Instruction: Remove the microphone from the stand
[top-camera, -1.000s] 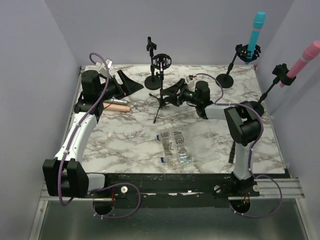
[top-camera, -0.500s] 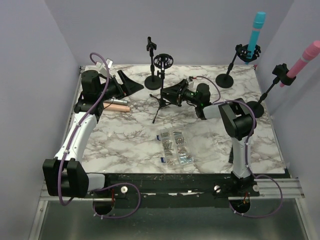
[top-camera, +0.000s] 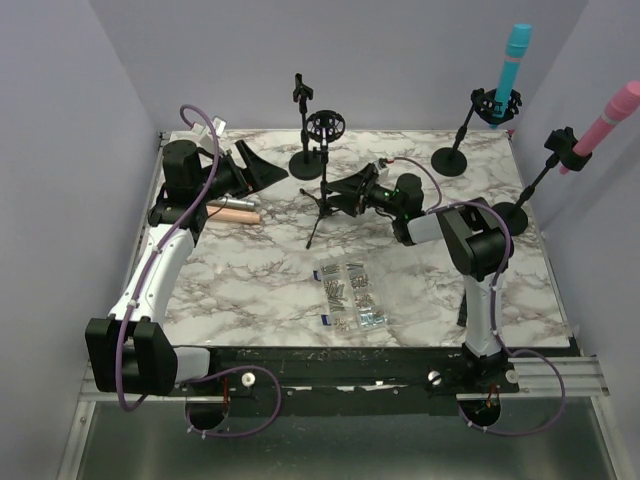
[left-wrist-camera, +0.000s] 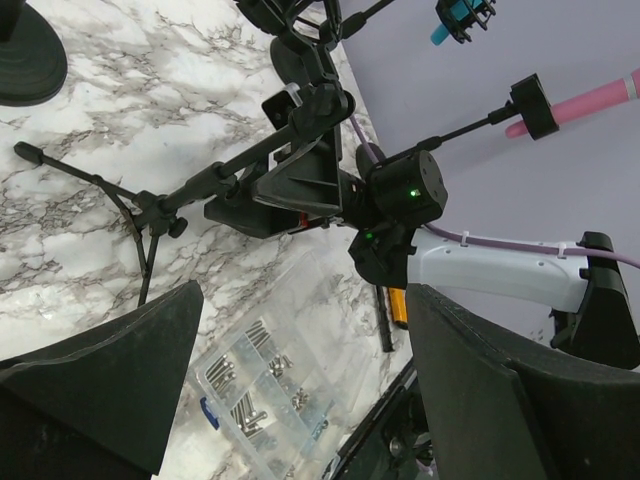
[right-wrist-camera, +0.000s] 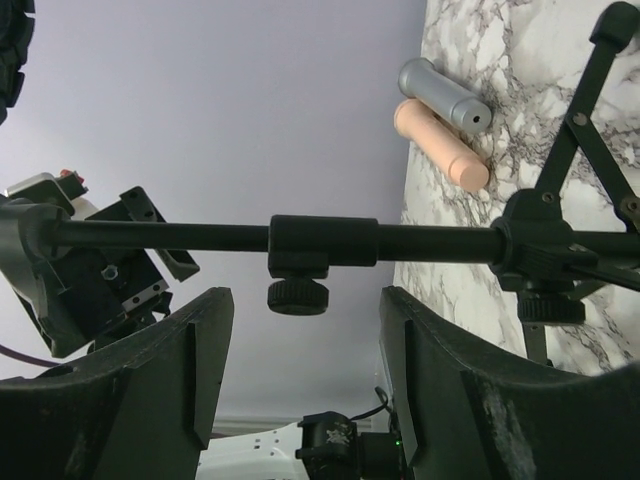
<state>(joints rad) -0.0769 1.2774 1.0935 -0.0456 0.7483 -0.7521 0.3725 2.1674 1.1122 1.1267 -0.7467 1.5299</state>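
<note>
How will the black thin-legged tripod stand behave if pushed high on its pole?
The black thin-legged tripod stand probably tips easily: its footprint looks small and its pole long. It looks light, slim tubing, yet likely stiff. Its feet may slide on the smooth marble-patterned table.

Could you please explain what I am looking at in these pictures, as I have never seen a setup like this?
These are two robot arms bolted to a marble table, each ending in a two-finger gripper. The wide picture comes from a fixed camera above and behind them; the other two come from cameras on the wrists. On the table are a clear box of screws, a grey cylinder, a peach cylinder and an upright tripod stand. At the back, taller stands hold a blue microphone and a pink microphone. The left gripper is open and empty. The right gripper is open too, right at the tripod stand's pole, holding nothing.
</note>
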